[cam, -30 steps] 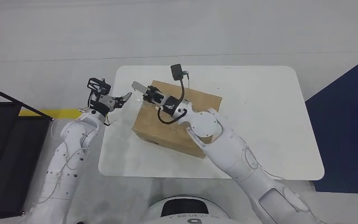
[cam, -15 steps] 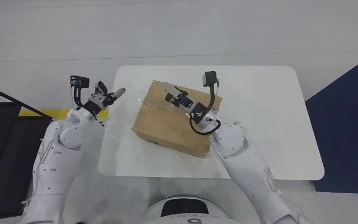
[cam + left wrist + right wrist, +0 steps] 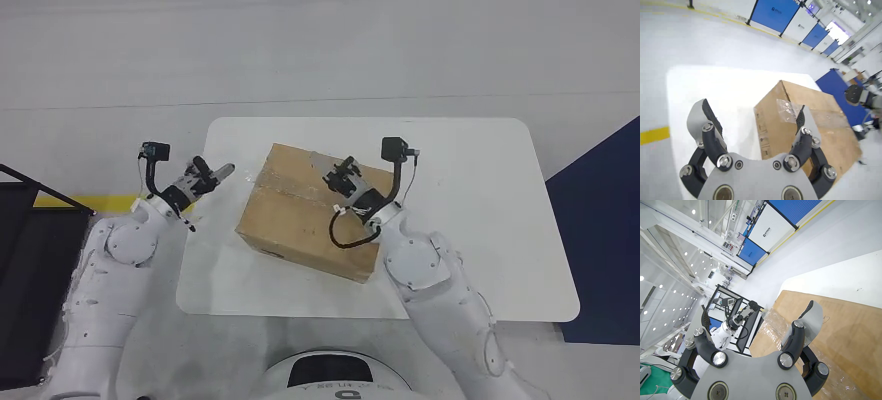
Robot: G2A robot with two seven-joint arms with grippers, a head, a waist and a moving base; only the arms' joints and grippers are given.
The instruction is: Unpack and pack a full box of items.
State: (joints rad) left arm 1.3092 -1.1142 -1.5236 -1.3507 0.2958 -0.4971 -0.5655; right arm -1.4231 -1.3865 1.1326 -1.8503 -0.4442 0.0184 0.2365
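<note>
A closed cardboard box (image 3: 300,215) sealed with clear tape (image 3: 785,109) sits on the left half of the white table (image 3: 470,200). My left gripper (image 3: 212,173) hovers off the table's left edge, level with the box's far left corner and apart from it. In the left wrist view it (image 3: 753,113) is open, with nothing between its fingers, and the box (image 3: 810,128) lies just ahead. My right gripper (image 3: 345,176) hangs open over the box top near its far edge. In the right wrist view it (image 3: 758,310) is empty above the taped seam (image 3: 772,328).
The table's right half (image 3: 480,240) is bare white surface. A black frame (image 3: 25,195) stands on the floor to the left, and a blue partition (image 3: 610,210) stands to the right. The left arm's gripper (image 3: 751,307) appears farther off in the right wrist view.
My right gripper has moved right from near the box's far left corner to near the middle of the box's far edge. My left gripper shifted slightly away and then back toward the box.
</note>
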